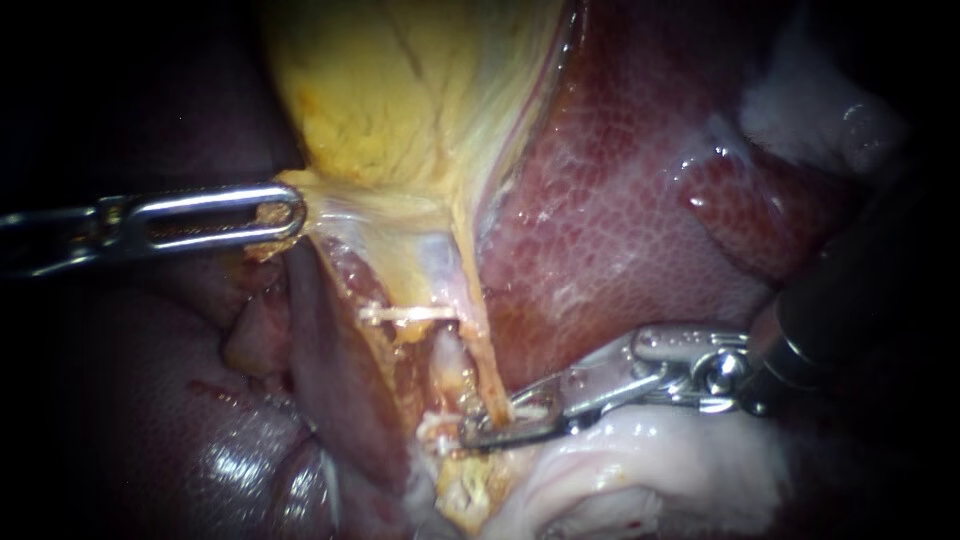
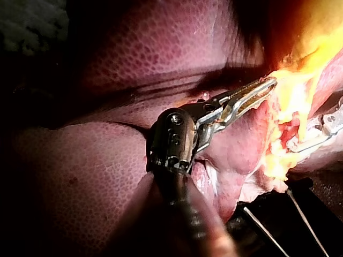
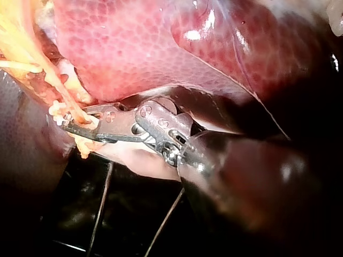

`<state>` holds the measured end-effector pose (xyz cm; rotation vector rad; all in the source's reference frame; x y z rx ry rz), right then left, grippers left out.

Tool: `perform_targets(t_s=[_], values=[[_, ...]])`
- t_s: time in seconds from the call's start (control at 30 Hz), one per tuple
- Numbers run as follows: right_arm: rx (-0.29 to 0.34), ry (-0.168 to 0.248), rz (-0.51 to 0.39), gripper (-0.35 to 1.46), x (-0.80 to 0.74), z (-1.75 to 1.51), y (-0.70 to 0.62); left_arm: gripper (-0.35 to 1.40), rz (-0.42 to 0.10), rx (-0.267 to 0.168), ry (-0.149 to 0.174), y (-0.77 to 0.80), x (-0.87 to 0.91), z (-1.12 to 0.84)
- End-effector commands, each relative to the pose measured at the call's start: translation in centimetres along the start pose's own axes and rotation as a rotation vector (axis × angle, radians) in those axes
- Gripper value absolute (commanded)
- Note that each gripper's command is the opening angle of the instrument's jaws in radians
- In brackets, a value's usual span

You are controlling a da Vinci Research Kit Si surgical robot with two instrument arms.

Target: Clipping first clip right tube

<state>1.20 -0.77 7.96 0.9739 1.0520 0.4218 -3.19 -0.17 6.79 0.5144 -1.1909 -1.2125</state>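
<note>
Endoscope view: L instrument (image 1: 285, 215) comes in from the left, jaws clamped on the lower edge of the yellow gallbladder (image 1: 400, 90). Dark red liver (image 1: 620, 220) lies to the right. R instrument (image 1: 485, 425) comes in from lower right. Its jaws are closed around the right tube (image 1: 484, 345), a thin yellow strand running down from the gallbladder, gripped near its low end.

Left wrist view: L instrument's jaws grip bright yellow tissue ahead. R instrument sits beyond, w/ the strand across its jaws.

Right wrist view: R instrument's jaws pinch the right tube from both sides, w/ liver beyond them.
</note>
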Motion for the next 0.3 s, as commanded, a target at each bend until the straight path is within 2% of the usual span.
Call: perform_targets(t_s=[0.03, 0.23, 0.3], values=[[-0.001, -0.001, 0.005, -0.35, -0.01, 0.02, 0.0, -0.35, 0.0, 0.0, 0.0, 0.0, 0.0, 0.0], [-0.003, -0.004, 0.005, -0.35, -0.01, 0.02, 0.0, -0.35, 0.0, 0.0, 0.0, 0.0, 0.0, 0.0], [-0.011, 0.001, 0.007, 0.02, 0.01, 0.01, 0.01, -0.35, 0.0, 0.0, 0.0, 0.0, 0.0, 0.0]])
